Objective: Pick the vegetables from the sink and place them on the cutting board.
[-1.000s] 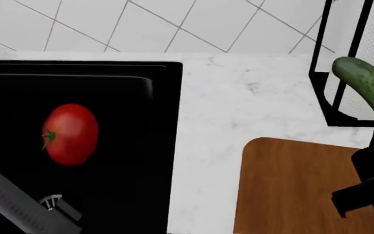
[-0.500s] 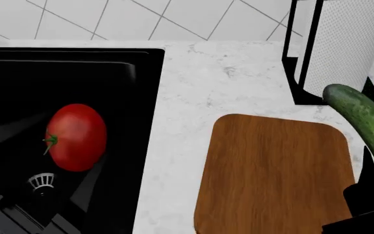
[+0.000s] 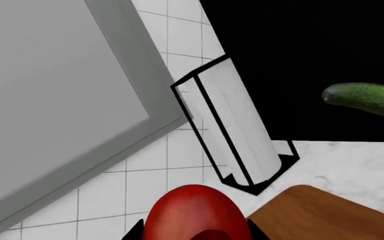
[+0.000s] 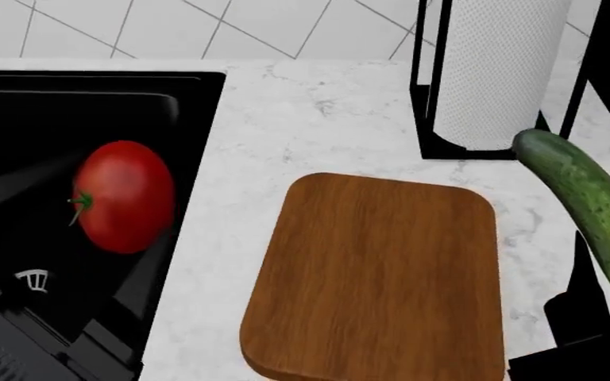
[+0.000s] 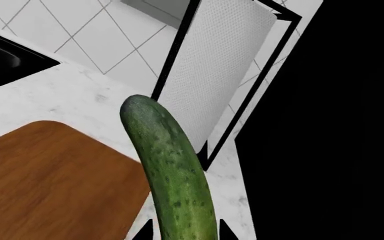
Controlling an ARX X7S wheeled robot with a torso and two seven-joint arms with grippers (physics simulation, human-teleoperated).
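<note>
My right fingers (image 5: 185, 231) clamp the cucumber (image 5: 168, 172); my left fingers (image 3: 195, 235) clamp the tomato (image 3: 195, 216), cutting board (image 4: 380, 274) between them.

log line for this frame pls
left gripper: holds tomato above sink | right gripper: holds cucumber beside cutting board | board: bare

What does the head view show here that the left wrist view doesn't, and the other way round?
Only the head view shows the black sink, its silver drain strainer and the whole cutting board, bare. Only the left wrist view shows a large grey panel on the tiled wall. Both show the tomato, the cucumber, the paper towel holder and the marble counter.
</note>
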